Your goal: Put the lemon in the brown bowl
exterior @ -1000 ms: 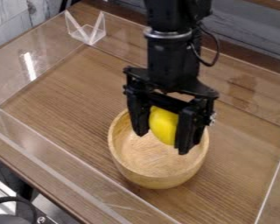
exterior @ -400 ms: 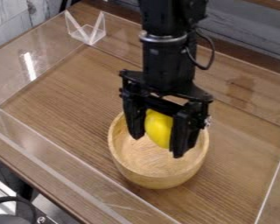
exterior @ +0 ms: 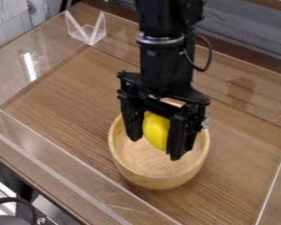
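Observation:
The brown bowl (exterior: 143, 169) is a round, light tan wooden bowl standing on the wooden table near the front. My gripper (exterior: 158, 132) hangs straight down over the bowl, its black fingers reaching just inside the rim. It is shut on the lemon (exterior: 158, 130), a small bright yellow oval held between the two fingers, above the bowl's floor. The back part of the bowl is hidden behind the fingers.
A clear plastic wall (exterior: 61, 180) runs around the table surface, with a low front edge. A clear folded plastic stand (exterior: 87, 26) sits at the back left. Bare wooden table (exterior: 73, 97) lies to the left of the bowl.
My gripper has moved slightly left and down with the lemon, deeper over the bowl. The bowl has not moved.

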You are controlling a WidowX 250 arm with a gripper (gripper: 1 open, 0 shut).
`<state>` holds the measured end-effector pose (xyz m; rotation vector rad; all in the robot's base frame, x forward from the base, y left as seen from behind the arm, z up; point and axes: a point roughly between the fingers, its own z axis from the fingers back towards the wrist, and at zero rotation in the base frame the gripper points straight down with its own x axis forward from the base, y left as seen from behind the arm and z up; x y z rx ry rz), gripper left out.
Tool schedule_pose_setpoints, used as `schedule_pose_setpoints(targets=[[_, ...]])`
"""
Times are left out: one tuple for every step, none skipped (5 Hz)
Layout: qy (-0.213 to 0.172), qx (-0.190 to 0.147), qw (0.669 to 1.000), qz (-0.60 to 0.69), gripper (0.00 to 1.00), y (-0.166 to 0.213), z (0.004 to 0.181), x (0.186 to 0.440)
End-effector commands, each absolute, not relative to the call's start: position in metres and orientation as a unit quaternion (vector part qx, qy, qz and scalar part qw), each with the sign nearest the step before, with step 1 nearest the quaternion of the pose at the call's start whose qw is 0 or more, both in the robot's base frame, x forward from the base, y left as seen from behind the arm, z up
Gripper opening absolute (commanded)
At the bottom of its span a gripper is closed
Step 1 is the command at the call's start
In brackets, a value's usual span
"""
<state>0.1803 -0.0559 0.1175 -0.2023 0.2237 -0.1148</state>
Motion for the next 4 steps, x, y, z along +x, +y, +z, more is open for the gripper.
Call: schedule_pose_setpoints(targets=[[0.086,-0.104,0.989,-0.064,0.0,-0.0541,0.1256,0.1833],[0.086,-0.104,0.989,-0.067,0.0,-0.0529,0.1247,0.1826],[0.085,-0.104,0.989,-0.069,0.0,-0.0516,0.1241,0.1822],[0.083,-0.105,0.988,-0.07,0.0,-0.0506,0.124,0.1818]])
